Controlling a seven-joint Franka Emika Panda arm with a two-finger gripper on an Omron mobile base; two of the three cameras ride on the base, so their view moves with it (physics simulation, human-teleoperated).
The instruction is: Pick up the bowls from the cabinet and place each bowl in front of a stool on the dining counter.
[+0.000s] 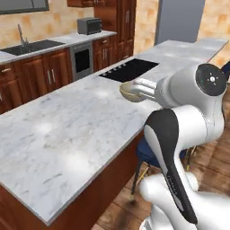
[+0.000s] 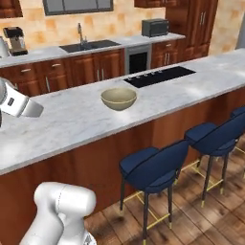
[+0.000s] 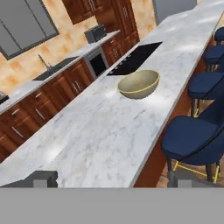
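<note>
Bowl (image 2: 118, 98) status: the beige-olive one with the thin yellow rim sits upright on the marble bench (image 2: 72, 119), just short of the black inset cooktop (image 2: 160, 75) and roughly above the nearest navy stool (image 2: 154, 167) on the seating side. Nothing is touching it.

As for writing or brands, I can't read any anywhere. The toaster oven (image 2: 154, 27) and the coffee machine (image 2: 15, 40) on the back wall are too small and blurry to make out a label.

Arm pose: in the left base view the white arm (image 1: 179, 134) folds up from the lower right, with the forearm reaching forward over the bench edge toward the bowl and partly covering it. The gripper (image 3: 111, 181) is released, jaws spread wide with nothing between them; its two dark fingertips (image 3: 43, 178) peek in at the bottom of the hand view, well apart from the bowl, which lies ahead of them.

More stools (image 3: 208, 83) line up along the seating side.
</note>
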